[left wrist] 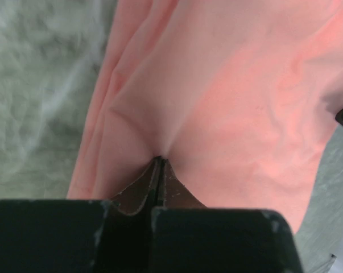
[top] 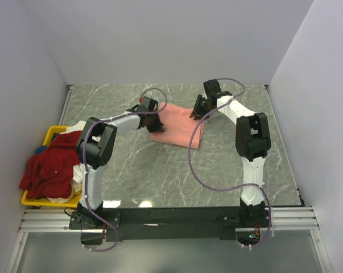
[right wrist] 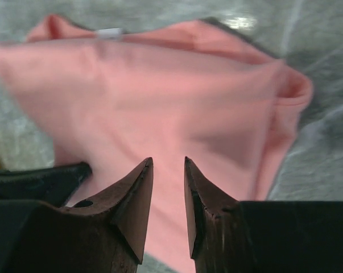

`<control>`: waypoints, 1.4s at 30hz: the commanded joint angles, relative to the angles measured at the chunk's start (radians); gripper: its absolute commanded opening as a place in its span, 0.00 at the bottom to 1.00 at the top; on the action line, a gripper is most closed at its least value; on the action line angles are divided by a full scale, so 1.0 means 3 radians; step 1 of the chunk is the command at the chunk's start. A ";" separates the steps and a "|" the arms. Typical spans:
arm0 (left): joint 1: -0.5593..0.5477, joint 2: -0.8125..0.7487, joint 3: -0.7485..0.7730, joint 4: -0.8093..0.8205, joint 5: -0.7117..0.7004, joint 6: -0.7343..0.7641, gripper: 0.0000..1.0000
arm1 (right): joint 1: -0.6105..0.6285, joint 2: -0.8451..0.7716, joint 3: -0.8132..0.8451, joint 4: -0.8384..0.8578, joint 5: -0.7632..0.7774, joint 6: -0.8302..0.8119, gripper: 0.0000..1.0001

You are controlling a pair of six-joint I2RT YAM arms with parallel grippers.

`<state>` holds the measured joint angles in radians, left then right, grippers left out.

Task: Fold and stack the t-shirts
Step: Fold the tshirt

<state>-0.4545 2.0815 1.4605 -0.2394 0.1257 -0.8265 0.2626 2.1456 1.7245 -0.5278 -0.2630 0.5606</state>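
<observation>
While the salmon-pink t-shirt (top: 177, 128) lies partly folded on the bench (top: 160, 176) at 12 o'clock from the arm bases, a pinch of its 9 o'clock edge is held in the closed left pincer (left wrist: 158, 162). The right pincer (right wrist: 168, 162) is held slightly parted over the 3 o'clock edge, with nothing gripped and the cloth just ahead and below. The outline is roughly square, so no long axis is made out. A white neck label (right wrist: 108, 33) is seen, but no writing can be read. The dark red t-shirt (top: 49, 165) and white t-shirt (top: 75, 172) are heaped in the yellow bin (top: 52, 132) at 9 o'clock.
</observation>
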 commanded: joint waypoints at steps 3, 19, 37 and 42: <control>-0.0203 -0.0143 -0.0440 0.0189 -0.0127 -0.0134 0.01 | -0.0119 0.0170 -0.0037 -0.0025 0.0094 -0.0104 0.36; -0.0152 -0.0277 0.0162 -0.0240 -0.0414 -0.0006 0.01 | -0.0144 -0.0029 0.0203 -0.0235 0.0171 -0.0289 0.36; 0.0247 0.0951 0.1380 -0.0450 -0.0174 0.0091 0.01 | -0.0216 0.0012 0.0301 -0.0327 0.0176 -0.0426 0.46; 0.0278 0.0742 0.1401 -0.0409 -0.0117 0.0162 0.09 | -0.0226 -0.0223 0.0015 -0.0189 0.0268 -0.0529 0.61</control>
<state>-0.3759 2.3413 1.8481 -0.3412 0.0723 -0.8146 0.2020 2.1777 1.7580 -0.6128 -0.2127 0.4397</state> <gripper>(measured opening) 0.072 0.591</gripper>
